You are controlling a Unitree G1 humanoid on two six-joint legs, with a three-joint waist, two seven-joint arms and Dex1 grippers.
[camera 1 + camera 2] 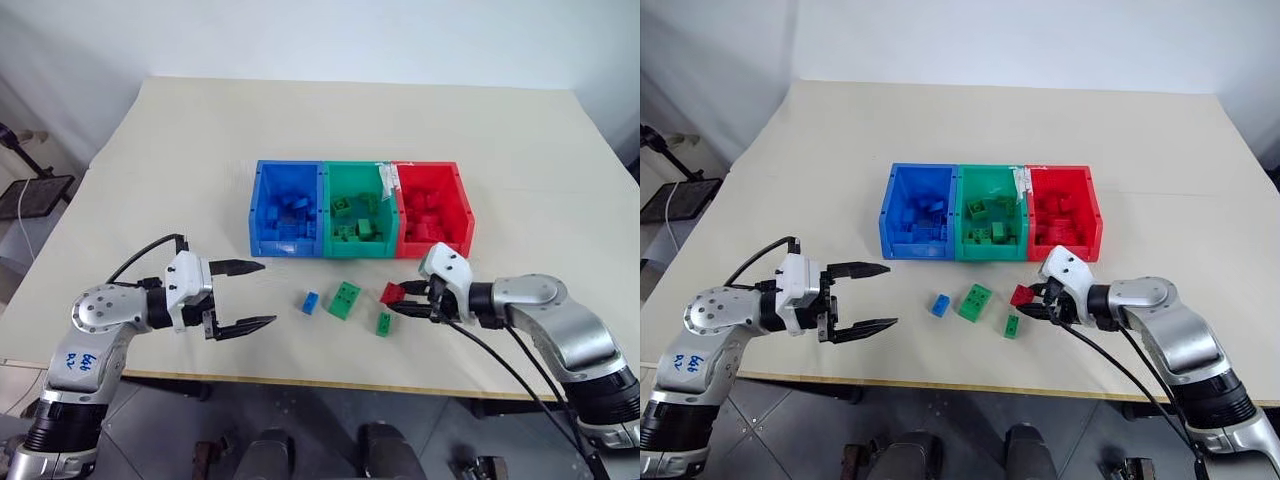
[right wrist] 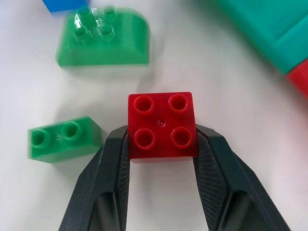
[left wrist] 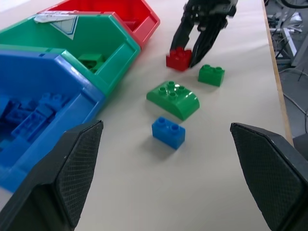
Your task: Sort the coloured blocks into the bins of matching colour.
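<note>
From my console the red block (image 2: 161, 126) reads as hard, glossy plastic, its studs catching small highlights. The larger green block (image 2: 102, 41) has the same shiny moulded finish, with a bright glare across its curved top, and the small green block (image 2: 62, 138) and blue block (image 3: 168, 132) look alike in make. The right end effector (image 2: 162, 144) has black fingers (image 2: 111, 166) with a fine cross-hatched, matt rubbery-looking texture on the inner faces; the left end effector (image 3: 166, 173) shows the same mesh pattern. The bins (image 3: 103, 72) are smooth plastic with a soft sheen on the rims. The tabletop (image 1: 150, 150) looks matt, pale and even, without reflections.
</note>
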